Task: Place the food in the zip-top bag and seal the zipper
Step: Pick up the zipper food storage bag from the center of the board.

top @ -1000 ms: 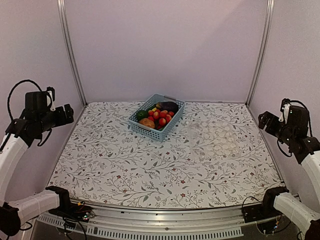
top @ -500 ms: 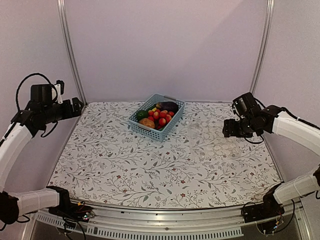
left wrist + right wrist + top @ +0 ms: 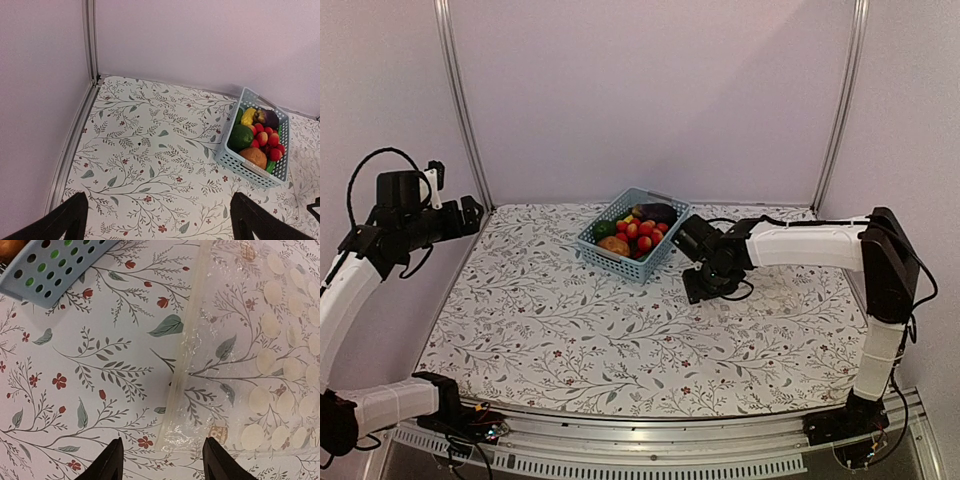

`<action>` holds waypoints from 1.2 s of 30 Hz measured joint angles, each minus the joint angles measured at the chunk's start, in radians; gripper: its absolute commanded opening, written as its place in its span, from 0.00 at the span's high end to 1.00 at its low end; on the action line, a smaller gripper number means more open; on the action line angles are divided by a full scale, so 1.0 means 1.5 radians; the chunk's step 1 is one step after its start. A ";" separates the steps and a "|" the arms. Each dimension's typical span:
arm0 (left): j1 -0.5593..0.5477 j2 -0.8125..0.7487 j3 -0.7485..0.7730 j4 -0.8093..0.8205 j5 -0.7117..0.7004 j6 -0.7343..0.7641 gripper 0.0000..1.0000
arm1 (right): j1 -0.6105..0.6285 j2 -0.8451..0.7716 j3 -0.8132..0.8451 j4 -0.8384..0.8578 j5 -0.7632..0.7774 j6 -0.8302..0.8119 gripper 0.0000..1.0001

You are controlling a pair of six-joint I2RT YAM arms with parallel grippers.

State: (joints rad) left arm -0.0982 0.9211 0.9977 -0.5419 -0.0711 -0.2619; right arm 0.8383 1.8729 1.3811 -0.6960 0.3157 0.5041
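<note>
The back wall [image 3: 650,100] is plain pale lilac, softly and evenly lit, with no hard shadows; the left wall [image 3: 380,90] and the right wall [image 3: 910,110] are the same colour; a silver metal post [image 3: 460,100] stands in the rear left corner, and a second post [image 3: 840,100] in the rear right; the table [image 3: 570,330] has a white surface printed with grey-green leafy sprigs and small red flowers; a slotted metal rail [image 3: 650,466] runs along its near edge.
</note>
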 measured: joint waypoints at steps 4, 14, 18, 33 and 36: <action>0.000 -0.001 -0.003 0.002 0.000 0.000 0.01 | 0.016 0.054 0.021 -0.001 -0.003 0.013 0.51; 0.000 -0.002 -0.008 0.002 0.005 0.000 0.00 | 0.015 0.094 0.021 -0.009 -0.005 0.046 0.58; 0.000 -0.002 -0.008 0.002 0.005 0.000 0.00 | 0.015 0.101 0.021 -0.010 -0.005 0.057 0.61; 0.000 -0.002 -0.008 0.003 0.008 0.000 0.01 | 0.003 0.108 0.021 -0.012 -0.005 0.091 0.71; 0.000 -0.002 -0.008 0.003 0.008 0.000 0.00 | 0.001 0.108 0.021 -0.012 -0.005 0.094 0.73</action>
State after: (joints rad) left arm -0.0982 0.9180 0.9859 -0.5377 -0.0589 -0.2619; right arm 0.8398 2.0354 1.4128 -0.7143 0.3084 0.6449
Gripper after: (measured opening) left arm 0.995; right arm 0.289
